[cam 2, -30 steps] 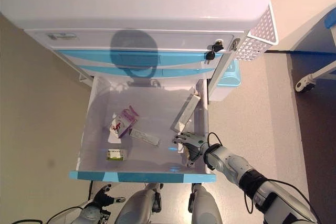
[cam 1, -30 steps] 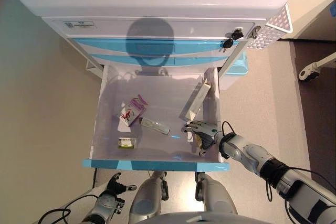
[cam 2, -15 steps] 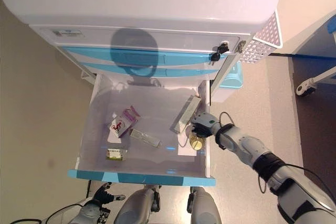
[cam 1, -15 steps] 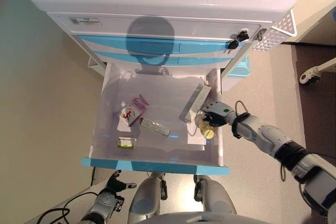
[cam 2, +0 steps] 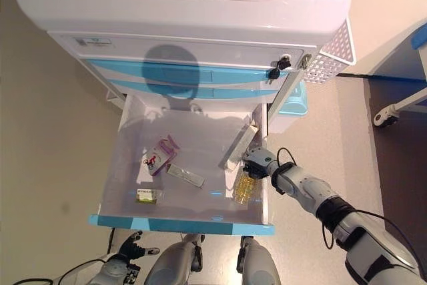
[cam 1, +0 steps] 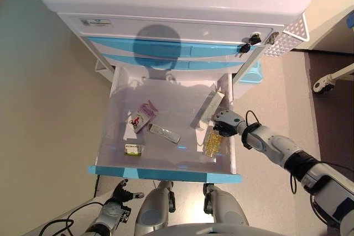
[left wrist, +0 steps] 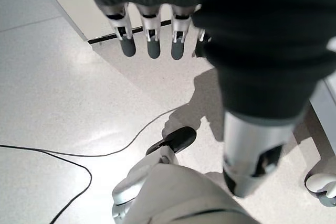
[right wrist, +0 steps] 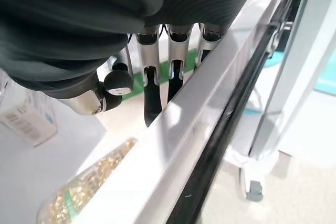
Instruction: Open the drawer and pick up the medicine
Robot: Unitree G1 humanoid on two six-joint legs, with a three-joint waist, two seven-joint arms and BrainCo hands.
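Note:
The cart's lower drawer (cam 1: pixel 166 173) stands pulled out, with a blue front edge and a pale floor. Over its right side my right hand (cam 1: pixel 227 122) is partly closed and empty beside a clear medicine bottle of yellow capsules (cam 1: pixel 213 143), which lies on the drawer's floor by the hand, just inside the drawer's right wall. The right wrist view shows the bottle (right wrist: pixel 84 192) past the fingers (right wrist: pixel 152 103) and thumb, beside the drawer's wall (right wrist: pixel 210 124). My left hand (cam 1: pixel 119 197) hangs low by the floor, its fingers (left wrist: pixel 152 40) straight and holding nothing.
Inside the drawer lie a purple-and-white box (cam 1: pixel 140 115), a flat white pack (cam 1: pixel 164 132), a small green-labelled pack (cam 1: pixel 133 148) and a long box (cam 1: pixel 208 109) leaning on the right wall. Keys (cam 1: pixel 247 42) hang in the cart's lock. A white basket (cam 1: pixel 287 37) hangs on its right side.
My right hand went from the drawer's front right corner up and toward the back along the right wall, leaving the capsule bottle on the drawer's floor. The camera shifted slightly.

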